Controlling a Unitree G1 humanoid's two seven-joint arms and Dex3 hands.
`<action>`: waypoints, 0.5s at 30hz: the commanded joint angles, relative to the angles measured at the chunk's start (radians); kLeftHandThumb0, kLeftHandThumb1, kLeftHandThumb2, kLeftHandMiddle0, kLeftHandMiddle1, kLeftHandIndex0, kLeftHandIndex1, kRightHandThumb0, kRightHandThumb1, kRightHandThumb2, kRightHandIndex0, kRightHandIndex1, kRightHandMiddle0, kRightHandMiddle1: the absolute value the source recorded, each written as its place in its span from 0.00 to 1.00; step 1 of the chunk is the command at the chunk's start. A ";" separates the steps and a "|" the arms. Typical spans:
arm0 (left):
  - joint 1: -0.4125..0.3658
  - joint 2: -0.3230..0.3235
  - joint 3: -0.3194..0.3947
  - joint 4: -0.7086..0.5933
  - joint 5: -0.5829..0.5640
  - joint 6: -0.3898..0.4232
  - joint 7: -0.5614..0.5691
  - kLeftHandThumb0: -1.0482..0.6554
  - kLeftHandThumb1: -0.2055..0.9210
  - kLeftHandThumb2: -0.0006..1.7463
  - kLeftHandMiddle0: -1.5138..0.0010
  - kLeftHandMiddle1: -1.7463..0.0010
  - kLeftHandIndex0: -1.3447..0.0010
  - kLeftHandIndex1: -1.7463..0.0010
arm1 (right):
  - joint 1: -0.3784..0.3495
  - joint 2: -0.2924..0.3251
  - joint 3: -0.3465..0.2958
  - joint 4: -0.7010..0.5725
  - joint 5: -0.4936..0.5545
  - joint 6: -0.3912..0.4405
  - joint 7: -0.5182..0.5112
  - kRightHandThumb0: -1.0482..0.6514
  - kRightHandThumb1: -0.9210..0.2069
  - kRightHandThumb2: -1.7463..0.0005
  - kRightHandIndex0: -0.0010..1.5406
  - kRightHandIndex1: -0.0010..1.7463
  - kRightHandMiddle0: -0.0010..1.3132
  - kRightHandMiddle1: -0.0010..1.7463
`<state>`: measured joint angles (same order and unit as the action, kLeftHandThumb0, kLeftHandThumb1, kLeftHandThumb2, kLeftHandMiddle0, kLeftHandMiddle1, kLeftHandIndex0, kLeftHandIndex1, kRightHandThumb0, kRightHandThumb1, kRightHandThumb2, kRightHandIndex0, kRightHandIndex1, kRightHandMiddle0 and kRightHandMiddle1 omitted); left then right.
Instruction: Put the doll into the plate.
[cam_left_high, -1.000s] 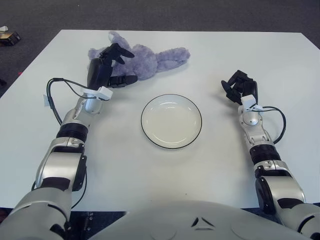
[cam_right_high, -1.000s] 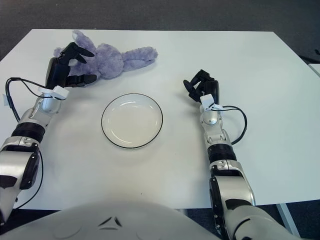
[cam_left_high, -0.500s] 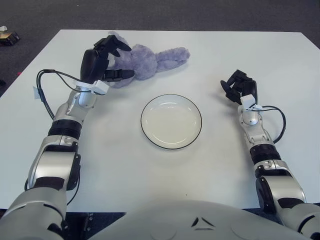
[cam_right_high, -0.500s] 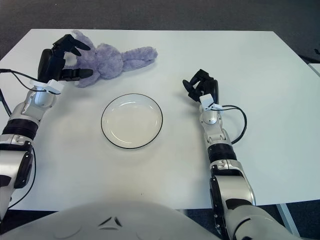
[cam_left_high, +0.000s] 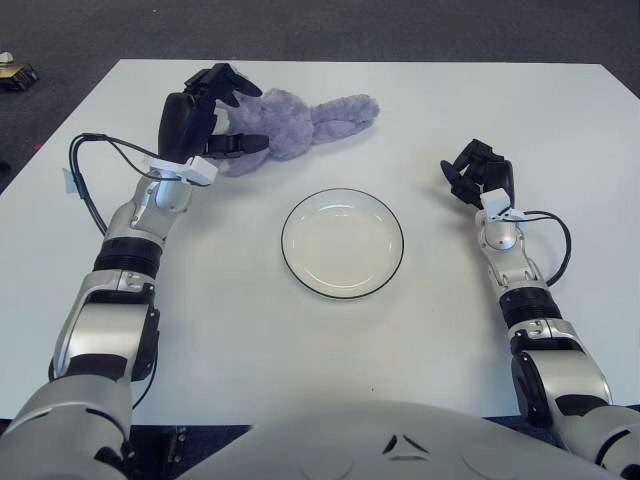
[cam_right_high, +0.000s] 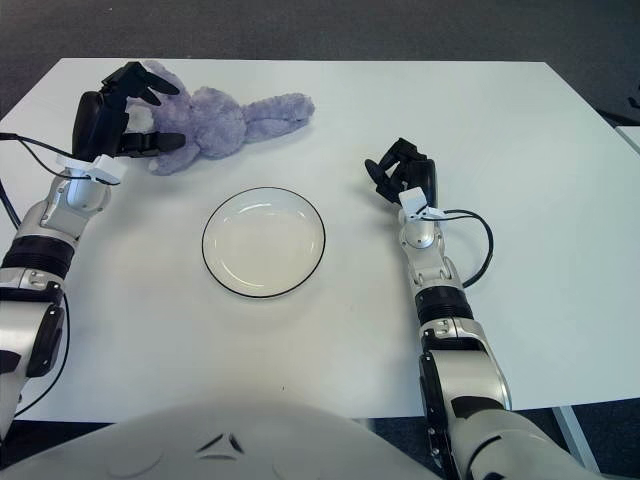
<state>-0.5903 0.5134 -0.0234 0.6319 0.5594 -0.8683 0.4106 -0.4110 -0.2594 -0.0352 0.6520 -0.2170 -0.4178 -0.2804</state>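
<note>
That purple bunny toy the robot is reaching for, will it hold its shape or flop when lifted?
The doll looks plush and furry, so it will probably flop, its long ears drooping. It seems light, and the fuzz should grip, not slip. The left hand sits at one end with fingers spread, so the rest may dangle over the plate.

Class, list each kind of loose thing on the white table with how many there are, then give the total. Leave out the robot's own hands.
Purple plush doll: 1, at the far left, with the left hand at its tail end
White plate with dark rim: 1, mid-table, nothing in it
Total: 2
The right hand shows to the right of the plate.
</note>
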 joint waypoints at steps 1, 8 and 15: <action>0.016 0.021 0.003 -0.030 0.017 0.019 0.016 0.61 1.00 0.14 0.66 0.20 0.70 0.23 | 0.054 0.009 0.009 0.045 -0.002 -0.003 0.013 0.38 0.00 0.74 0.60 1.00 0.58 1.00; 0.011 0.047 -0.002 -0.048 0.057 0.042 0.036 0.61 1.00 0.16 0.70 0.18 0.72 0.19 | 0.056 0.010 0.006 0.046 0.005 -0.007 0.026 0.38 0.00 0.74 0.60 1.00 0.58 1.00; 0.004 0.113 -0.023 -0.071 0.161 0.073 0.068 0.38 1.00 0.12 0.72 0.53 0.70 0.37 | 0.055 0.007 0.002 0.050 0.010 -0.008 0.041 0.38 0.00 0.74 0.60 1.00 0.58 1.00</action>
<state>-0.5817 0.5854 -0.0346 0.5793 0.6805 -0.8084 0.4583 -0.4127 -0.2603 -0.0381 0.6553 -0.2128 -0.4280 -0.2525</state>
